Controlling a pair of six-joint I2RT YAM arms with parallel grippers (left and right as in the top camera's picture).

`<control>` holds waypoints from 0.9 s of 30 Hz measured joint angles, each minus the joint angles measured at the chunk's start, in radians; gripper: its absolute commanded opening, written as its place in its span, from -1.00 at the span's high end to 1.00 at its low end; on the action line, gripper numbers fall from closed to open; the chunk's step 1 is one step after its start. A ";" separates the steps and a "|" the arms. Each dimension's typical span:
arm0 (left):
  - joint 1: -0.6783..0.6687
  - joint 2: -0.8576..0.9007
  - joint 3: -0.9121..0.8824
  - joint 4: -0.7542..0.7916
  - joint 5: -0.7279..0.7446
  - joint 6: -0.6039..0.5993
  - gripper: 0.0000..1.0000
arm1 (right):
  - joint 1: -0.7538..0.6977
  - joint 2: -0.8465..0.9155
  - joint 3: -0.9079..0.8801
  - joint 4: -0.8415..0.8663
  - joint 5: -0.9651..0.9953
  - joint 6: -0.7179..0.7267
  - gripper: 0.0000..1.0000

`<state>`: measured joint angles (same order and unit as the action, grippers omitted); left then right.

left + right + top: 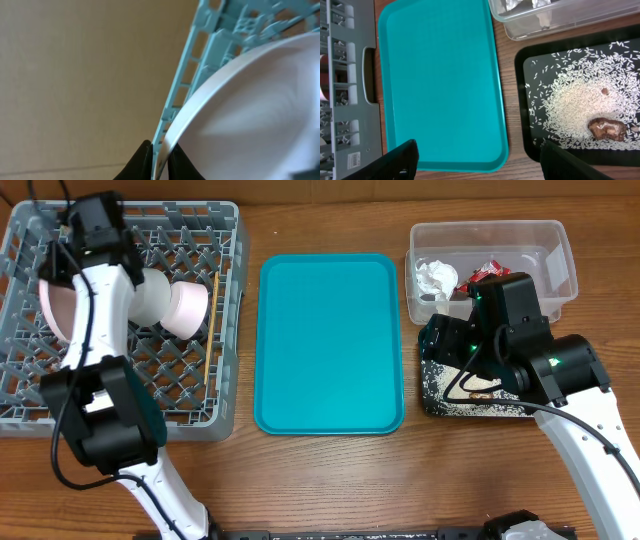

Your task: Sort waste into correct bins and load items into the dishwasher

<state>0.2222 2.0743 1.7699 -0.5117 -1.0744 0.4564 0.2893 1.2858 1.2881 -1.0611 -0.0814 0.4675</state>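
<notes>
Black and spread wide apart, the right fingers [400, 162] hang with nothing between them, one over the near left corner of the teal tray [440, 75] and the other over the near edge of the shallow black tray [519, 115]. White rice grains [580, 95] are scattered over the black tray, with a brown food bit [606, 128] among them towards its near right side. The two trays lie side by side on the wooden bench [330, 480], apart from each other.

Just beyond the black tray stands the clear tub [560, 240], holding the crumpled napkin [435, 277] and the red wrapper [487, 272].

To the left of the teal tray sits the grey dish rack [225, 380]. A white cup [185, 310] lies on its side in it, with a pale bowl [150, 292] next to it and partly hidden by the left arm. Thin wooden chopsticks [211, 320] lie along the rack's right side.

Farther back, by the rack's left wall, the left fingers [142, 162] are pressed onto the rim of the white plate [250, 115], pinching it. The plate stands on edge inside the rack, its rim just beside the lattice wall.
</notes>
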 measured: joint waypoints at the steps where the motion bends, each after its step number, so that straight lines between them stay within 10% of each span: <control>1: -0.014 0.000 0.000 -0.004 0.000 0.000 0.69 | 0.000 0.000 0.000 0.001 0.000 0.000 -0.58; 8: -0.141 0.000 0.000 -0.050 -0.005 0.011 -0.08 | 0.000 0.000 0.000 0.003 0.000 0.000 -0.57; 9: -0.159 0.000 0.000 -0.061 -0.010 0.014 -0.95 | 0.000 0.000 0.000 0.002 0.000 0.000 -0.57; 20: -0.278 -0.037 -0.002 -0.179 -0.076 -0.153 -1.00 | 0.000 0.000 0.000 0.002 0.000 0.000 -0.57; 27: -0.408 -0.334 -0.003 -0.351 0.145 -0.285 -1.00 | 0.000 0.000 0.000 0.002 0.000 0.000 -0.60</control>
<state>-0.1856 1.7401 1.7664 -0.8631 -0.9295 0.1715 0.2893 1.2858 1.2881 -1.0588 -0.0818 0.4671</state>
